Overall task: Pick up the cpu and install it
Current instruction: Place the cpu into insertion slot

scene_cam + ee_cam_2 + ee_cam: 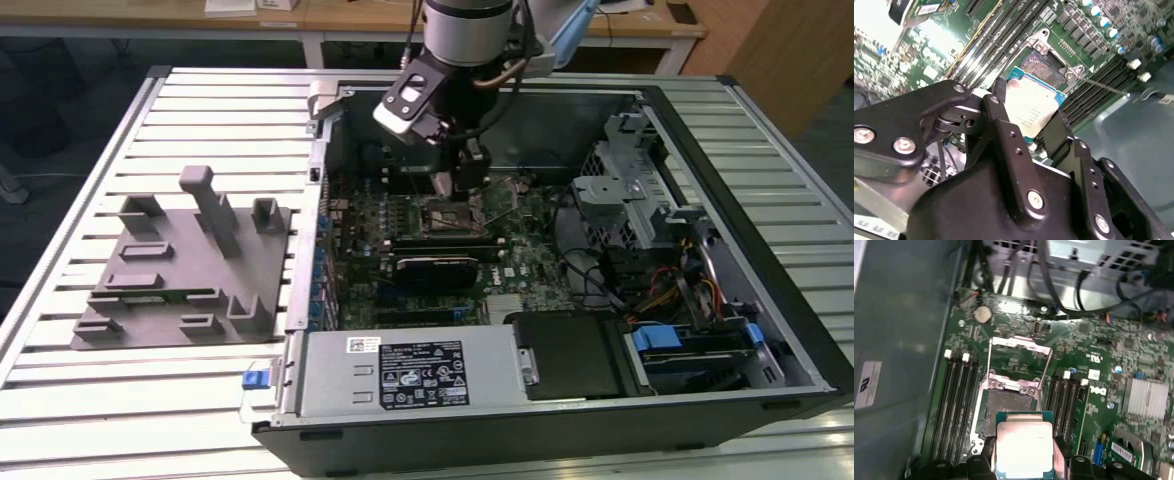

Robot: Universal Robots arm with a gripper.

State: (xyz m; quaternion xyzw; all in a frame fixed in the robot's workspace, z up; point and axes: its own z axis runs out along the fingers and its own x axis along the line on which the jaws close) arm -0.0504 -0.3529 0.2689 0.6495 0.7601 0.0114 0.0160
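The cpu (1033, 102), a flat square chip with a shiny silver top and a blue-green rim, sits clamped between the black fingers (1004, 127) of my gripper (1026, 115). In the first wrist view the cpu (1024, 444) hovers just off one edge of the open motherboard socket (1004, 407), whose metal load plate (1019, 362) is swung up. In the exterior view my gripper (467, 185) hangs inside the open computer case, directly over the socket (449, 212). The socket (1043, 67) is bare, its contact field showing.
The computer case (787, 300) lies open on a slatted metal table (80, 400). A gray plastic fixture (187, 265) stands on the exterior view's left. Memory slots (956, 405) flank the socket, a silver heatsink (1146, 397) is nearby, and cables (667, 290) and drive cages crowd the exterior view's right.
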